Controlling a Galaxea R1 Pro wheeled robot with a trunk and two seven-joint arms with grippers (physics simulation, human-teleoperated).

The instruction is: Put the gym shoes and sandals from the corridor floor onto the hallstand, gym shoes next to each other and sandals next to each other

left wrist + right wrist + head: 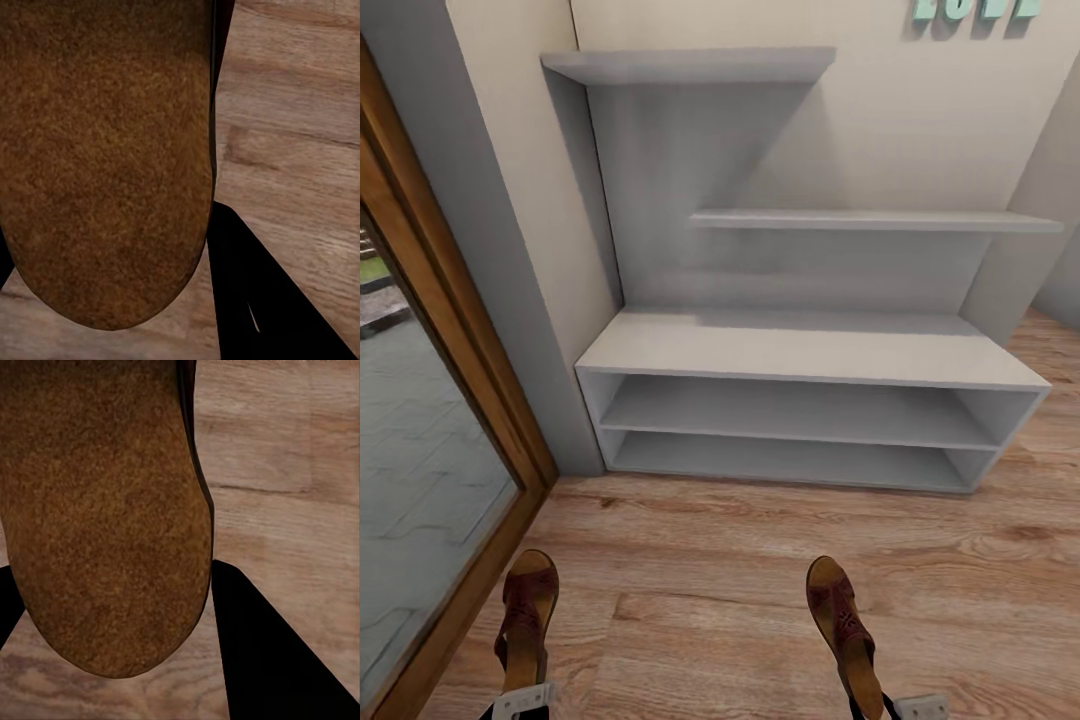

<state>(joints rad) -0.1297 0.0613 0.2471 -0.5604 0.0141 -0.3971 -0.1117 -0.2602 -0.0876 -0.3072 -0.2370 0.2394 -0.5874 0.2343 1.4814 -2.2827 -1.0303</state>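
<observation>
The hallstand (810,352) stands ahead against the wall, with a bare bench top and two bare open shelf levels. Two dark brown sandals hang low over the corridor floor (710,570) in front of it. My left gripper (112,262) is shut on the left sandal (528,618). My right gripper (112,622) is shut on the right sandal (845,625). Both wrist views look onto a tan sandal sole (105,150) (105,510), with black fingers (262,307) (262,660) beside it. The gym shoes are out of view.
A glass door in a wooden frame (455,400) runs along the left. A grey wall post (530,300) flanks the hallstand's left end. Two floating shelves (690,65) (870,220) jut from the back panel. Teal letters (970,10) hang on the wall.
</observation>
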